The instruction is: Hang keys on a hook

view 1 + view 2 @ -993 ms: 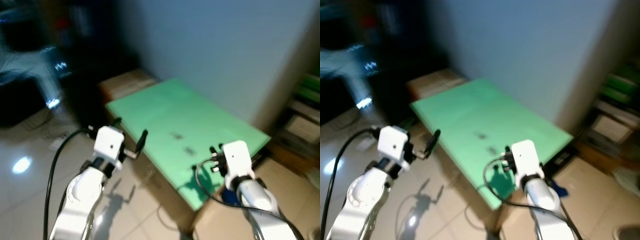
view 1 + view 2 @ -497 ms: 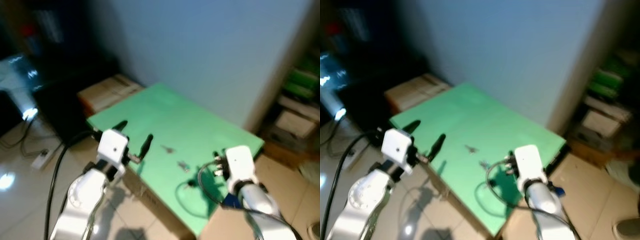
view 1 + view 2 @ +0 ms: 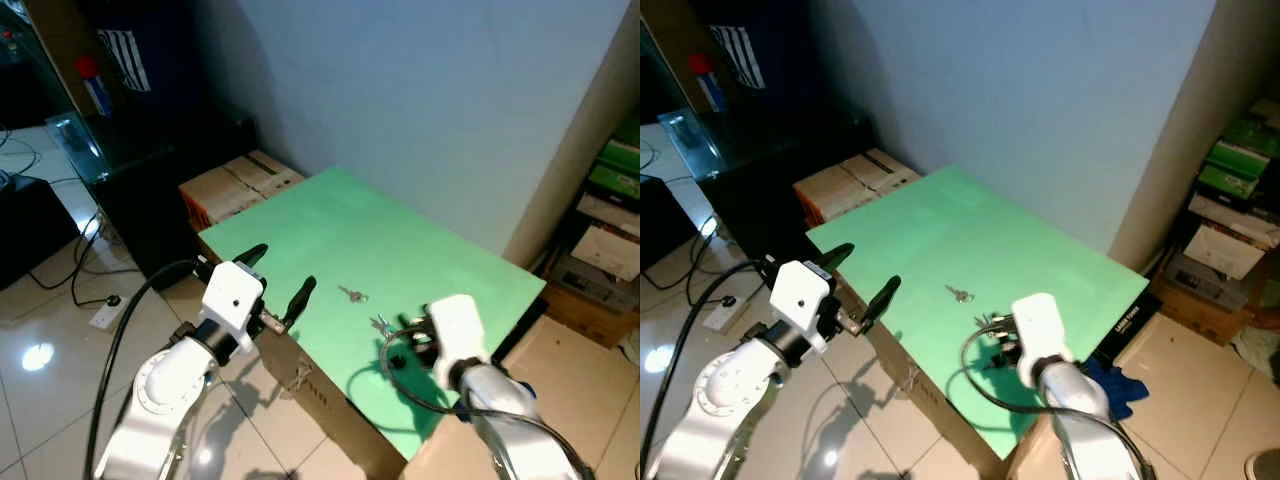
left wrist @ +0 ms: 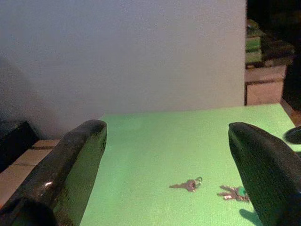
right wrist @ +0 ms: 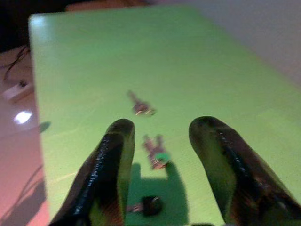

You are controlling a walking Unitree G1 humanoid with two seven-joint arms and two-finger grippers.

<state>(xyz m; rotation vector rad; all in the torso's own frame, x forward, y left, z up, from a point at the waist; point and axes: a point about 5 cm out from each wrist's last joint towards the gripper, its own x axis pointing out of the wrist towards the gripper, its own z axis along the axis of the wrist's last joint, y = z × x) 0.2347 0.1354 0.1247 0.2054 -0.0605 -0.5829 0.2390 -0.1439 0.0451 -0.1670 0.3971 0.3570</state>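
- Keys lying flat on the green table top (image 3: 330,215), near its middle and toward the robot's side; no hook made out anywhere.
- Counted left to right in the left wrist view: one plain key (image 4: 187,184) with a small ring, then a second key (image 4: 232,192) with a green tag, set just beside it but apart.
- Possibly a third item: a small dark fob (image 5: 149,205) with a short metal piece, seen in the right wrist view nearer the robot than the tagged key. Too small to say whether key or tag.
- Probably light, stiff, thin metal: easy to carry, awkward to lift because flat against the surface. Likely to slide or spin if nudged from one side.
- Best hold, as a judgement: pinch across the thicker head or the ring rather than the blade, coming down from above with fingers straddling it.
- Ring likely to swing once lifted, worth keeping free for the hook.
- Left gripper (image 3: 277,277) over the table's left edge, well short of the keys, fingers spread wide, holding nothing.
- Right gripper (image 5: 162,136) low over the table, fingers parted and empty, with the green-tagged key between them in its wrist view.
- Two grippers, one table.
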